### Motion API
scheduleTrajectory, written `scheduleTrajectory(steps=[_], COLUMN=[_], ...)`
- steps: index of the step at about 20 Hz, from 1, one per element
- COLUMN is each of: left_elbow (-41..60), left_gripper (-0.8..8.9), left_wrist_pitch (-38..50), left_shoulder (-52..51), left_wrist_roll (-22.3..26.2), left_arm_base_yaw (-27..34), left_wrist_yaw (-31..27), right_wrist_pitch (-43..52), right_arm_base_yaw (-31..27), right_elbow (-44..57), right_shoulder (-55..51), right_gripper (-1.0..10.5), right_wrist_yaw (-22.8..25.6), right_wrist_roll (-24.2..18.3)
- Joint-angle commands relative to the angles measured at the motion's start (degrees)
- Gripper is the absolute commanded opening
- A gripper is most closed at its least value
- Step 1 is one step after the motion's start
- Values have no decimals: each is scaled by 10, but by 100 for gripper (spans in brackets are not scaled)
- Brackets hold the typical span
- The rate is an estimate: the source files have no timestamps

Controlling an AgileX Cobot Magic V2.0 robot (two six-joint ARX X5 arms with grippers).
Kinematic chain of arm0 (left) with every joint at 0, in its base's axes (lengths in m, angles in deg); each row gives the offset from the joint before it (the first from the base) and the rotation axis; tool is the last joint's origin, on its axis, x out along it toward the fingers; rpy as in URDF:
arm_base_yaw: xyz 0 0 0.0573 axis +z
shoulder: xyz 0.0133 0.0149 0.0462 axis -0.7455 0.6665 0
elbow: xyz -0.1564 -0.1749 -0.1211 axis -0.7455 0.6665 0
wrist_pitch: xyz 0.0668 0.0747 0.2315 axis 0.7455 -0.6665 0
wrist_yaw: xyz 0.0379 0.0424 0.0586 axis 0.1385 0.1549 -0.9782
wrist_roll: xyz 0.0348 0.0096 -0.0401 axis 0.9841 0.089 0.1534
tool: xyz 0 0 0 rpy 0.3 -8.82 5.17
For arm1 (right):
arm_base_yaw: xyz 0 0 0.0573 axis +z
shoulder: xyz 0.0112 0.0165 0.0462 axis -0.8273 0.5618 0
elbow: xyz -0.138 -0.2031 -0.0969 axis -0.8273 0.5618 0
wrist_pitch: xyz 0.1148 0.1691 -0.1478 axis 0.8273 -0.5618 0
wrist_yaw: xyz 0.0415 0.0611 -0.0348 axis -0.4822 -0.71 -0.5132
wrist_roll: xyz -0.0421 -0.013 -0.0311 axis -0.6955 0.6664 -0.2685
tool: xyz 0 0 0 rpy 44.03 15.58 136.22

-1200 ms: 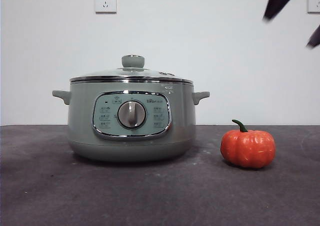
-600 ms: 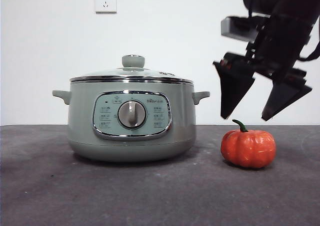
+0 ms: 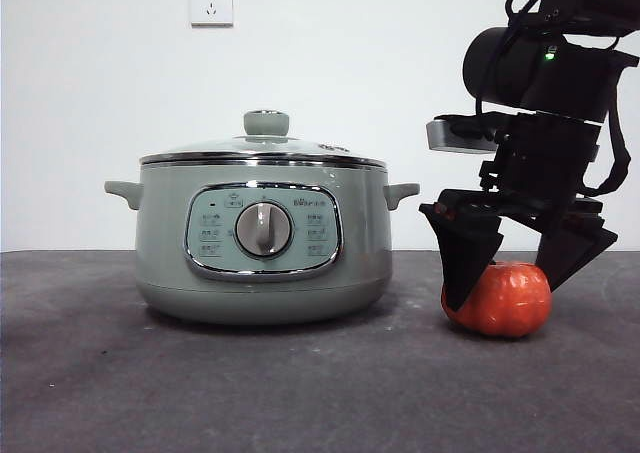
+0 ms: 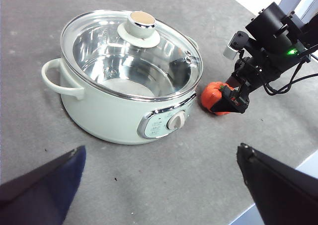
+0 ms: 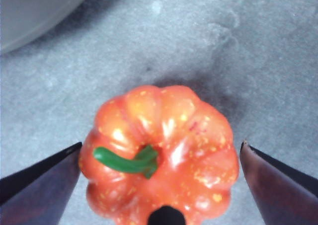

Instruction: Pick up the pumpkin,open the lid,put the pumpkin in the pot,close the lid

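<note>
A: Starting at the left, what stood there?

B: The pot [image 3: 262, 241] sat on the dark table [image 3: 300, 393], well to the side of the working tool, its dial [image 3: 264, 230] facing the front camera. The lid [image 3: 264, 145] rested closed on its rim, knob up.

A: And the left gripper [image 4: 159, 185]?

B: It hung high above the table, away from everything, jaws spread wide and holding nothing. From there it looked down on the pot and the other arm.

A: Further right?

B: The right gripper [image 3: 520, 263] had its two black jaws lowered on either side of the pumpkin [image 3: 500, 299]. The pumpkin sat on the table between them, just beside the pot.

A: Was it gripped?

B: No. In the right wrist view the jaws were released, each with a sliver of table between it and the pumpkin's [image 5: 159, 173] sides. The green stem [image 5: 126, 161] lay curved on top, directly under the wrist.
</note>
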Motion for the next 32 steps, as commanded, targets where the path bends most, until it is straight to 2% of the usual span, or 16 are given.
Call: scheduleTrajectory(steps=[1,5,12,14,17,21,27,32], left_elbow=[0,0,-7,-28,-89,-189,-330,-363], left_gripper=[782,781,781,781,781,781,781,781], left_wrist_pitch=[5,17,108,146,180,216,219,225], left_shoulder=[-1,5,94,148,244,379,555,636], left_wrist_roll=[2,2,2,2,5,18,46,62], left_arm_base_yaw=[0,0,-14,-33,-69,-113,-170,-196], left_wrist_yaw=[1,0,1,-3,-41,-61,-117,-136], right_wrist_pitch=[1,0,-36,-51,-68,-84,-104,-109], right_arm_base_yaw=[1,1,1,1,1,1,1,1], right_elbow=[0,0,0,0,0,0,0,0], right_shoulder=[5,-19,-192,-252,-324,-386,-417,-417], right_gripper=[-25,-9,-9,-9,-9,-9,-9,-9], right_wrist_yaw=[-1,0,0,-1,-2,-2,-2,-2], right_wrist_roll=[9,24,39,43,49,49,49,49])
